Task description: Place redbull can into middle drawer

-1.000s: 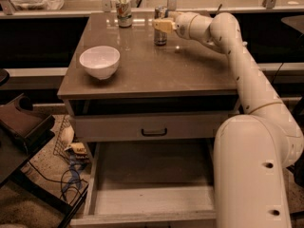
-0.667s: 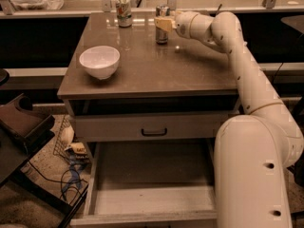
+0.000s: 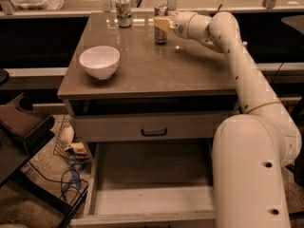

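The redbull can (image 3: 160, 28), slim and silver-blue, stands upright at the back of the brown table top (image 3: 190, 70). My gripper (image 3: 162, 23) reaches in from the right at the can's upper half, and its tan tip overlaps the can. The white arm (image 3: 242, 75) runs back from it to the lower right. The middle drawer (image 3: 152, 201) is pulled out below the table, pale grey wood with thin side walls, and nothing lies on its floor.
A white bowl (image 3: 99, 61) sits on the table's left. A shorter green-white-red can (image 3: 124, 11) stands at the back, left of the redbull can. A closed drawer front with a black bar handle (image 3: 154, 132) is above the open drawer. Clutter and cables (image 3: 71, 170) lie on the floor at left.
My gripper has edged slightly left onto the redbull can. The can, the bowl and the drawer have not moved.
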Controlling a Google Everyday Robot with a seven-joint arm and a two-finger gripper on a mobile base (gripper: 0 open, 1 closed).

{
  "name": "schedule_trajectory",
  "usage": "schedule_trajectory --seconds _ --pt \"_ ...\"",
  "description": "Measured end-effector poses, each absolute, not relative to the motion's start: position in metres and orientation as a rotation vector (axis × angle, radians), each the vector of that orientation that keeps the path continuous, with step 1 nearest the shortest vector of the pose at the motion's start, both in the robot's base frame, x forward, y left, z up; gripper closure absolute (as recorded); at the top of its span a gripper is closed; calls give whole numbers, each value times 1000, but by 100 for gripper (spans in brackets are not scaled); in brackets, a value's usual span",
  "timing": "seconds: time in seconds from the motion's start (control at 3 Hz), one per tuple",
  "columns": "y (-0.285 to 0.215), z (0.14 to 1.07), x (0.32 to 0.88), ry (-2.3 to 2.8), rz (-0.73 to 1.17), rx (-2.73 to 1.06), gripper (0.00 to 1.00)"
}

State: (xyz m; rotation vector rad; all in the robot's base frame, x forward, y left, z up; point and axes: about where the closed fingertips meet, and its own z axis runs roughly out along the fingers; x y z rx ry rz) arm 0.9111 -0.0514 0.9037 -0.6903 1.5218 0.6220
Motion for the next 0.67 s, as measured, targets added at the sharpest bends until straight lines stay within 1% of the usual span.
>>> schedule_trajectory --seconds 0.33,0.67 --pt "-45 909 911 1515 617 -713 100" --pt "-40 934 905 1485 587 -759 100"
